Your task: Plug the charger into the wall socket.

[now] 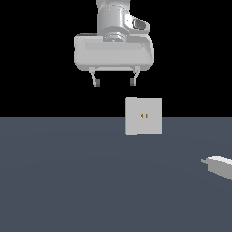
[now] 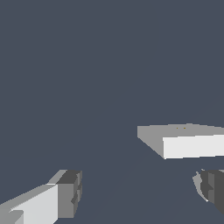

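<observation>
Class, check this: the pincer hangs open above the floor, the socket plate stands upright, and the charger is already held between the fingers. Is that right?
Not quite. The pincer is open and holds nothing; the charger lies on the floor at the exterior view's right edge, as that view shows. The wall socket does stand upright.

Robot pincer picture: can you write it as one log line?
pincer: open, empty, raised | small grey-white boxy charger: on floor, ungrasped | flat grey square wall socket: upright, unplugged
</observation>
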Robot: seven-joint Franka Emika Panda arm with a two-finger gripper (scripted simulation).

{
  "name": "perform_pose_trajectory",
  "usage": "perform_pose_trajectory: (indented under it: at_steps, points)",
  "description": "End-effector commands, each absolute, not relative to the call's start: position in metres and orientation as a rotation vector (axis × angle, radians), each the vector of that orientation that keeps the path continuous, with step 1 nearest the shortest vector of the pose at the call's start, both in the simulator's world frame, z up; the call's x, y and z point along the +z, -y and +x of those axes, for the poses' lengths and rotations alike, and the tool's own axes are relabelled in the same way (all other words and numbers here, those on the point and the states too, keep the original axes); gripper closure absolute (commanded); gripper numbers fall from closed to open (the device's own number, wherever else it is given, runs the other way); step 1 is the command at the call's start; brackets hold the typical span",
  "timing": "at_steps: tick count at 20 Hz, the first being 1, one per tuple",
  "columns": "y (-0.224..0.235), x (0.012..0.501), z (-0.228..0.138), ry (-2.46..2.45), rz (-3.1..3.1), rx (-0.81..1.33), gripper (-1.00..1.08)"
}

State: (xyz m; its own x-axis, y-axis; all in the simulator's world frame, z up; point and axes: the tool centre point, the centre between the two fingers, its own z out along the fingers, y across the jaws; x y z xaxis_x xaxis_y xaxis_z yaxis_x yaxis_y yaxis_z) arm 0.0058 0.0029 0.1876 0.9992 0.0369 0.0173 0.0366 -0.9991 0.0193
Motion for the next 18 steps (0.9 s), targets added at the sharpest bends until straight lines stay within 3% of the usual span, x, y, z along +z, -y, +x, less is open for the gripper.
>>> perform_pose_trajectory:
  at_steps: [1, 18]
  points:
    - [-0.003, 0.188, 0.006, -0.057, 3.122, 0.027, -0.92]
    - [0.041, 0.159, -0.03, -0.186, 3.125, 0.072, -0.92]
